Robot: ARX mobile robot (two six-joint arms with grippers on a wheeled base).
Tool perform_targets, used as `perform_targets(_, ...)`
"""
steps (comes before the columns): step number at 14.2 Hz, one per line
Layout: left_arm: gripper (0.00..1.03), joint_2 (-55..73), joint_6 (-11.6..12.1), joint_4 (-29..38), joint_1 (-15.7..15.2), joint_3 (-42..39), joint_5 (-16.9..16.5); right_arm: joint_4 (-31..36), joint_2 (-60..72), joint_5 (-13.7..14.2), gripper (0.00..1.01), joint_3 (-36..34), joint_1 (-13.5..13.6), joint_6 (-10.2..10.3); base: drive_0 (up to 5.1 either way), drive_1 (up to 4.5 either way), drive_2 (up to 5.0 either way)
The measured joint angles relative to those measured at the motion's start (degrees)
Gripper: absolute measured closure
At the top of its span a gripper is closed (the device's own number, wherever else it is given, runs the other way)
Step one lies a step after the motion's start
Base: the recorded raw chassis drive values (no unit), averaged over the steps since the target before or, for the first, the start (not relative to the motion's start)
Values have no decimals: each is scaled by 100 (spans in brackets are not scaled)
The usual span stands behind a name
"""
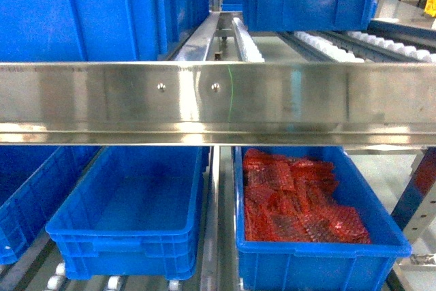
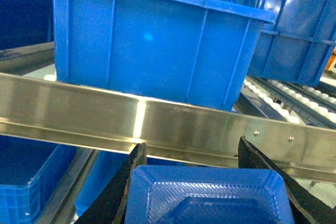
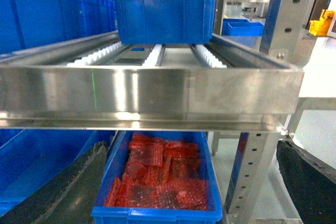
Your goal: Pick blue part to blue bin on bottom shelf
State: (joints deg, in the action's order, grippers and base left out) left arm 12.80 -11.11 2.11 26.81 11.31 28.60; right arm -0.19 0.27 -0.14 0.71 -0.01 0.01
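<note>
Robot body as visible in the wrist views; the head view shows no part of it.

Left tool [image 2: 210,182]: two black fingers [image 2: 118,192] rising from the lower frame edge. Each is a broad, flat blade tapering upward to a blunt tip, with a matte, slightly rough surface and a ragged inner edge.

Right tool [image 3: 194,182]: two dark fingers [image 3: 63,187] at the lower corners of the frame. The left one appears grey-black with a dull sheen and an uneven edge; the right one is black, rounded and finely textured.

No cables, screws or markings can be made out on either tool.
</note>
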Motion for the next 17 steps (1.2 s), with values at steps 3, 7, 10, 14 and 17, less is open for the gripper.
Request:
perform_targets(3,59,0,0,-4,0,0,-4,-4,0,17,3,0,0,9,0,0,0)
perform_targets(7,59,0,2,-7,0,0,-4,-7,0,15,3,0,0,4,0,0,0)
perform_targets(10,59,0,0,-7,0,0,-7,-9,0,15,3,0,0,0,0,0,0)
perform_targets(14,59,0,0,-11,0,0,-4,-9,0,13,3,0,0,0,0,0,0)
perform_targets(17,59,0,2,-7,0,0,-7,-4,0,11,3,0,0,0,0,0,0)
